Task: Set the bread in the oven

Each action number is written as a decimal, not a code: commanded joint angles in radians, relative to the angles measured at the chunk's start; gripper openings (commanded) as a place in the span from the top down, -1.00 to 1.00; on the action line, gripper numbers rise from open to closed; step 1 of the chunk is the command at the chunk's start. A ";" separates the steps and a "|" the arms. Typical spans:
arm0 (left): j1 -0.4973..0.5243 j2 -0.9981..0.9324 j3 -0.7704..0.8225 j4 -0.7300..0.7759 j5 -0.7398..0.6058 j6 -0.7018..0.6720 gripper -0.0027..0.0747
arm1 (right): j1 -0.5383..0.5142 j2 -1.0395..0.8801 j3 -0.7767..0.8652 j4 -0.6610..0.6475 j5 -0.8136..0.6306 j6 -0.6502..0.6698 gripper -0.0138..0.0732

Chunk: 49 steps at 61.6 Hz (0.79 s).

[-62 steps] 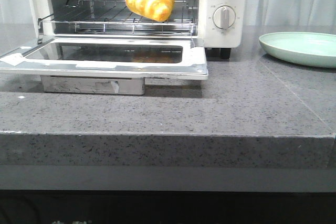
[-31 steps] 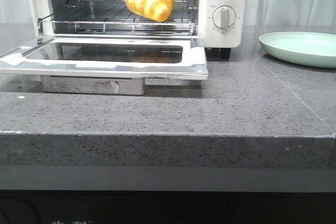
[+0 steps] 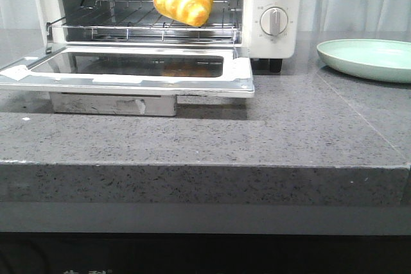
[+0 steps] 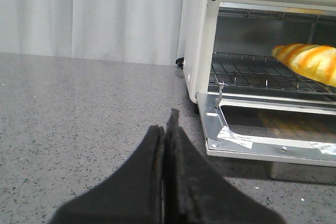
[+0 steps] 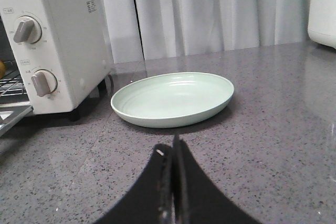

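The bread point(image 3: 183, 0), a glossy golden roll with orange-brown stripes, lies on the wire rack point(image 3: 135, 20) inside the white oven point(image 3: 276, 40). The oven's glass door point(image 3: 128, 68) hangs fully open and flat. The bread also shows in the left wrist view point(image 4: 310, 62), on the rack. My left gripper point(image 4: 166, 129) is shut and empty, low over the countertop, left of the oven door. My right gripper point(image 5: 172, 153) is shut and empty, in front of the pale green plate point(image 5: 173, 98). Neither gripper shows in the front view.
The pale green plate point(image 3: 369, 59) stands empty on the grey stone countertop point(image 3: 257, 139), right of the oven. A metal block point(image 3: 112, 103) sits under the open door. White curtains hang behind. A white appliance point(image 5: 323, 9) stands at the far right.
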 commanded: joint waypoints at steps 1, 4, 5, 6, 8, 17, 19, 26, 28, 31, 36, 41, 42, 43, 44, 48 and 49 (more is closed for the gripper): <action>-0.005 -0.020 0.025 -0.007 -0.072 0.000 0.98 | -0.004 -0.020 0.004 0.046 -0.066 -0.030 0.84; -0.005 -0.020 0.025 -0.007 -0.072 0.000 0.98 | -0.004 -0.020 0.004 0.115 -0.040 -0.108 0.84; -0.005 -0.020 0.025 -0.007 -0.072 0.000 0.98 | -0.004 -0.020 0.004 0.133 -0.025 -0.134 0.84; -0.005 -0.020 0.025 -0.007 -0.072 0.000 0.98 | -0.004 -0.020 0.004 0.161 -0.015 -0.174 0.84; -0.005 -0.020 0.025 -0.007 -0.072 0.000 0.98 | -0.004 -0.020 0.004 0.196 0.007 -0.231 0.84; -0.005 -0.020 0.025 -0.007 -0.072 0.000 0.98 | -0.004 -0.022 0.004 0.254 0.014 -0.333 0.84; -0.005 -0.020 0.025 -0.007 -0.072 0.000 0.98 | -0.004 -0.022 0.004 0.246 -0.011 -0.333 0.84; -0.005 -0.020 0.025 -0.007 -0.072 0.000 0.98 | 0.016 -0.022 0.004 0.215 -0.048 -0.341 0.84; -0.005 -0.020 0.025 -0.007 -0.072 0.000 0.98 | 0.025 -0.022 0.004 0.212 -0.053 -0.341 0.84; -0.005 -0.020 0.025 -0.007 -0.072 0.000 0.98 | 0.027 -0.022 0.004 0.212 -0.053 -0.341 0.84; -0.005 -0.020 0.025 -0.007 -0.072 0.000 0.98 | 0.023 -0.023 0.004 0.213 -0.049 -0.341 0.84; -0.005 -0.020 0.025 -0.007 -0.072 0.000 0.98 | 0.022 -0.023 0.004 0.213 -0.050 -0.363 0.84; -0.005 -0.020 0.025 -0.007 -0.072 0.000 0.98 | 0.022 -0.023 0.004 0.213 -0.050 -0.366 0.84; -0.005 -0.020 0.025 -0.007 -0.072 0.000 0.98 | 0.022 -0.023 0.004 0.213 -0.050 -0.366 0.84; -0.005 -0.020 0.025 -0.007 -0.072 0.000 0.98 | 0.022 -0.023 0.004 0.213 -0.049 -0.366 0.84; -0.005 -0.020 0.025 -0.007 -0.072 0.000 0.98 | 0.022 -0.023 0.004 0.213 -0.050 -0.366 0.84; -0.005 -0.020 0.025 -0.007 -0.072 0.000 0.98 | 0.022 -0.023 0.004 0.213 -0.051 -0.366 0.84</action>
